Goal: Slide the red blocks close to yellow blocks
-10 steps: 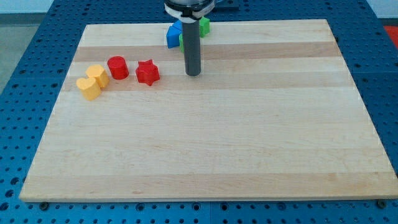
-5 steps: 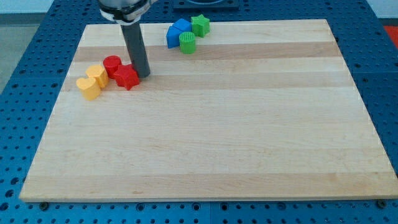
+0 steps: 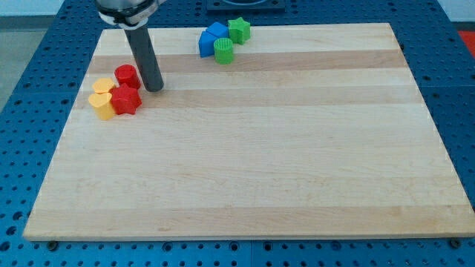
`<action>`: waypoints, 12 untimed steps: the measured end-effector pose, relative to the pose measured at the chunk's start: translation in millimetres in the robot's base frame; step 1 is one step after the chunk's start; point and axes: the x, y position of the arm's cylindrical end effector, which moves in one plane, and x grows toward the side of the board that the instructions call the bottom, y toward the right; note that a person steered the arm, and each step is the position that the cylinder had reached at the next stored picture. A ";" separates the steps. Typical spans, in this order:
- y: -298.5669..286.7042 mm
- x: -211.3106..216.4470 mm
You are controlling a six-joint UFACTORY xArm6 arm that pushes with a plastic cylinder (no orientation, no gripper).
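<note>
My tip (image 3: 154,87) rests on the board at the view's upper left, just right of the red blocks. A red star block (image 3: 126,99) lies right next to its lower left, pressed against a yellow heart block (image 3: 102,104). A red cylinder (image 3: 126,76) stands just above the star, left of my rod. A second yellow block (image 3: 104,85) sits between the cylinder and the heart block. All four blocks form one tight cluster.
A blue block (image 3: 211,38), a green cylinder (image 3: 223,50) and a green star (image 3: 239,30) cluster at the view's top centre. The wooden board (image 3: 252,163) has its left edge close to the yellow blocks.
My tip has swept from the board's top centre to the left, pushing the red star and the red cylinder left against the yellow blocks, which shifted slightly left.
</note>
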 end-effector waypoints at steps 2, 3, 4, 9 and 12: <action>-17.4 -17.0; -35.9 -11.5; -37.0 -3.5; -70.0 -25.4; -43.9 -4.3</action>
